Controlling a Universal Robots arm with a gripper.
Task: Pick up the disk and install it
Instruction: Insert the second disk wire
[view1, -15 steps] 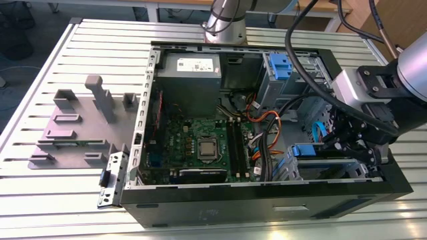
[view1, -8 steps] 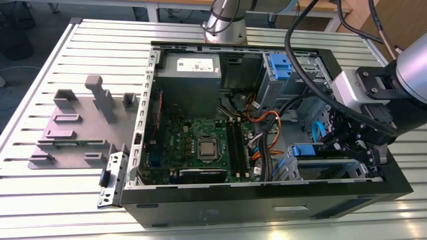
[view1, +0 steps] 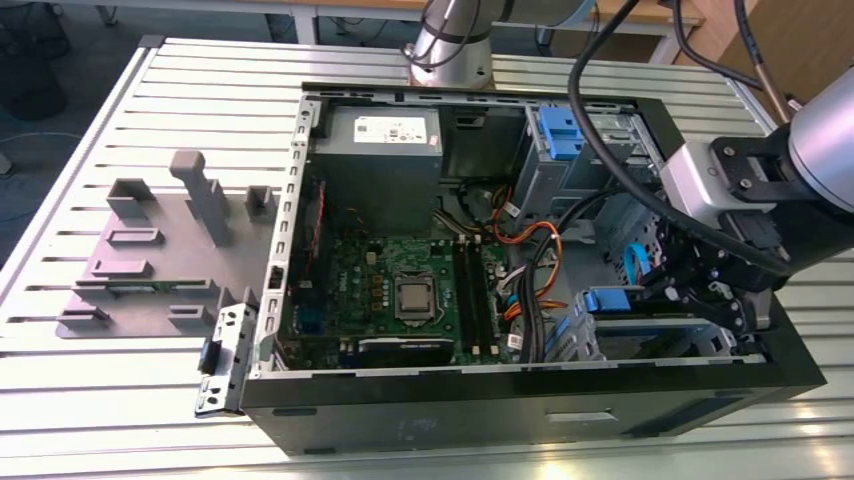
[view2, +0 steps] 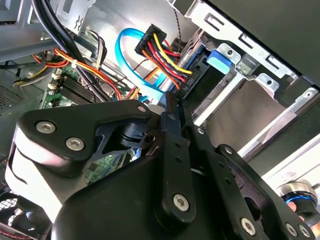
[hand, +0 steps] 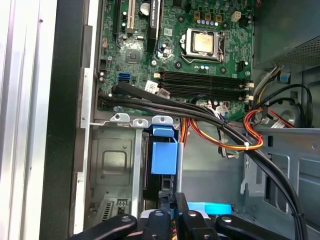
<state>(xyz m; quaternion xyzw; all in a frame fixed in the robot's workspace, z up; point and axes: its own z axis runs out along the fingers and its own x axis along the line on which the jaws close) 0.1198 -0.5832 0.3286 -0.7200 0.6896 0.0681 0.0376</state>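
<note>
Gripper: black two-finger gripper, fingers nearly closed, most likely holding something thin, just beside the drive bay.
Disk: metal hard drive with blue plastic carrier rails, seated upright in the grey steel drive cage.
Case: open black computer tower on a slatted table.

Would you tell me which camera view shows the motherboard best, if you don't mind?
The exterior view: the whole motherboard lies open inside the case. The first wrist view shows its socket and memory slots close up; the second wrist view catches a green sliver behind cables.
</note>
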